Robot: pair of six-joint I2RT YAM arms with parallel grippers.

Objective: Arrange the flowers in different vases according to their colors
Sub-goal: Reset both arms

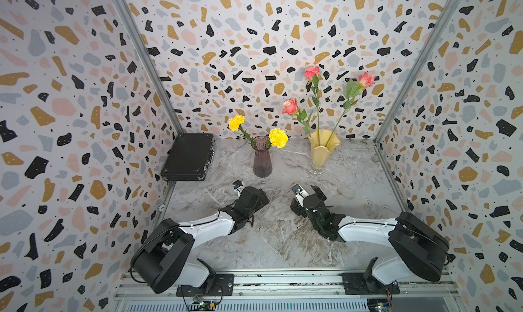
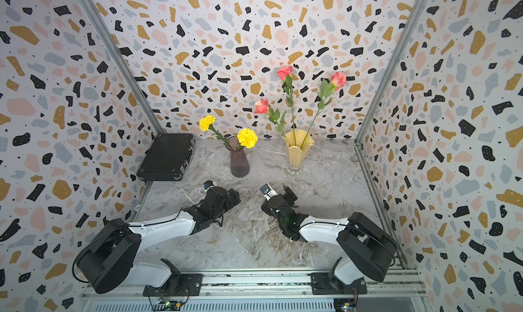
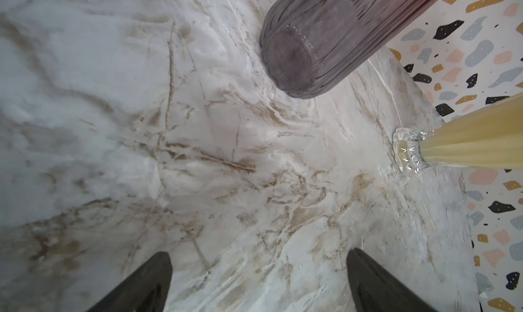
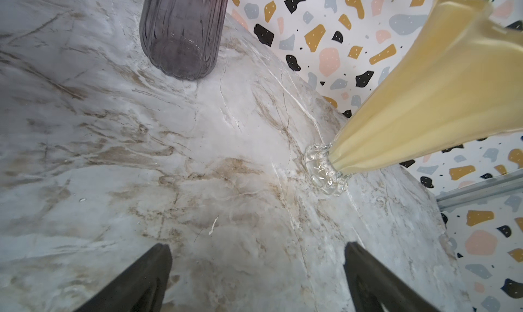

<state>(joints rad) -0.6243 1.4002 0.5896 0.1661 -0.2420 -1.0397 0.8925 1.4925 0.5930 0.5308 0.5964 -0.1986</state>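
Note:
A purple ribbed vase [image 1: 262,160] [image 2: 239,160] stands at the back of the marble table and holds two yellow flowers [image 1: 278,138] [image 1: 236,122]. To its right, a yellow wavy-rimmed vase [image 1: 322,152] [image 2: 297,152] on a clear foot holds three pink roses [image 1: 311,72] [image 1: 366,79] [image 1: 290,106]. My left gripper [image 1: 254,201] [image 3: 259,256] hangs low in front of the purple vase [image 3: 325,41], open and empty. In front of the yellow vase [image 4: 424,98], my right gripper [image 1: 308,200] [image 4: 257,248] is open too, with only bare table between its fingers.
A closed black case [image 1: 188,156] lies at the back left corner, next to the purple vase. Patterned walls close the table in on three sides. Both arm bases sit on the rail along the front edge.

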